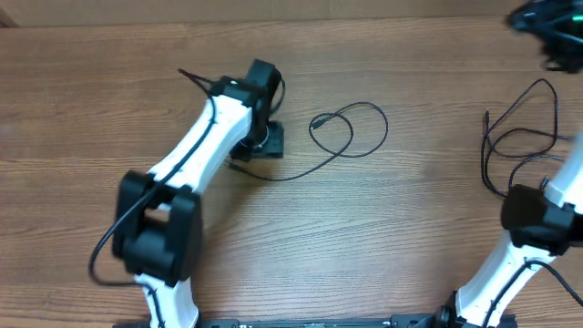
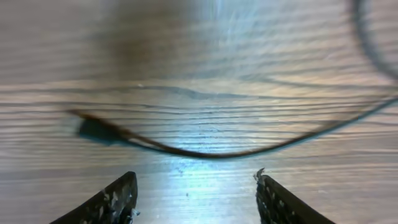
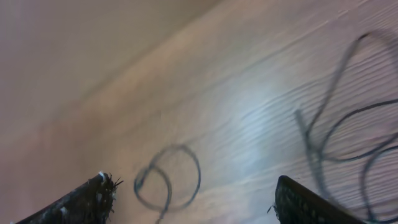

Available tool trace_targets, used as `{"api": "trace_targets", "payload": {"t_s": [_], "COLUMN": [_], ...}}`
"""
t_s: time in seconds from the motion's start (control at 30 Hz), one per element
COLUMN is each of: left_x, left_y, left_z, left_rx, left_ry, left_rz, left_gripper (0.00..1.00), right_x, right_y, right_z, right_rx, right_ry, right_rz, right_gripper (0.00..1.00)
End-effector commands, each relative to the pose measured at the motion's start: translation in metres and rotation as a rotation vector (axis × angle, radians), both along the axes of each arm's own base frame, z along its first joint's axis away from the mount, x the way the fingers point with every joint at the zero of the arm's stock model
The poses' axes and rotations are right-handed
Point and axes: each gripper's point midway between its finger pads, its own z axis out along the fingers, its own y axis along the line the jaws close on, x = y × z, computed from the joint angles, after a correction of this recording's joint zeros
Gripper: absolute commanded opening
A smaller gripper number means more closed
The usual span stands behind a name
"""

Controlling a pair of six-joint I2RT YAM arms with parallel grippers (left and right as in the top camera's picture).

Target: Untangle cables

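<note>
Hovering low, the left gripper had its jaws spread and empty; one cable lay crosswise just ahead of them, plug end to the left. The right gripper, likewise agape and empty, was nearer the other cable, ahead to its right.

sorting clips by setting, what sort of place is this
Probably a robotics lab bench: a left arm and right arm, both white robot arms, at a wood-grain table, with thin black cables lying loose on it.
</note>
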Motion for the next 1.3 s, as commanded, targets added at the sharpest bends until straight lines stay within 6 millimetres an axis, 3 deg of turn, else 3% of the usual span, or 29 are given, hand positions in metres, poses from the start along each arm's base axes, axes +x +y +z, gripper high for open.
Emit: {"api": "trace_targets", "payload": {"t_s": [0.0, 0.13, 0.3, 0.57, 0.7, 0.8, 1.07, 1.27], "left_x": [0.015, 0.017, 0.016, 0.014, 0.014, 0.014, 0.014, 0.012], "left_y": [0.026, 0.059, 0.097, 0.109, 0.109, 0.109, 0.109, 0.109], "left_z": [0.053, 0.066, 0.066, 0.065, 0.065, 0.065, 0.065, 0.065], "left_rx": [-0.011, -0.008, -0.006, -0.002, -0.002, -0.003, -0.002, -0.001], "left_ry": [-0.134, -0.149, -0.120, -0.106, -0.106, -0.105, -0.104, -0.098], "left_rz": [0.046, 0.129, 0.244, 0.274, 0.274, 0.274, 0.273, 0.273], "left_gripper": [0.65, 0.67, 0.72, 0.73, 0.73, 0.73, 0.73, 0.73], "right_x": [0.005, 0.005, -0.001, -0.026, -0.034, -0.038, -0.036, -0.039], "right_y": [0.042, 0.093, 0.154, 0.219, 0.228, 0.228, 0.249, 0.249], "right_z": [-0.035, -0.079, -0.137, -0.225, -0.263, -0.280, -0.310, -0.325], "right_rx": [0.008, 0.024, 0.059, 0.077, -0.007, -0.078, -0.130, -0.158], "right_ry": [0.103, 0.220, 0.349, 0.483, 0.495, 0.487, 0.399, 0.380], "right_rz": [0.123, 0.235, 0.284, 0.304, 0.266, 0.242, 0.280, 0.257], "right_gripper": [0.81, 0.81, 0.81, 0.75, 0.72, 0.72, 0.68, 0.65]}}
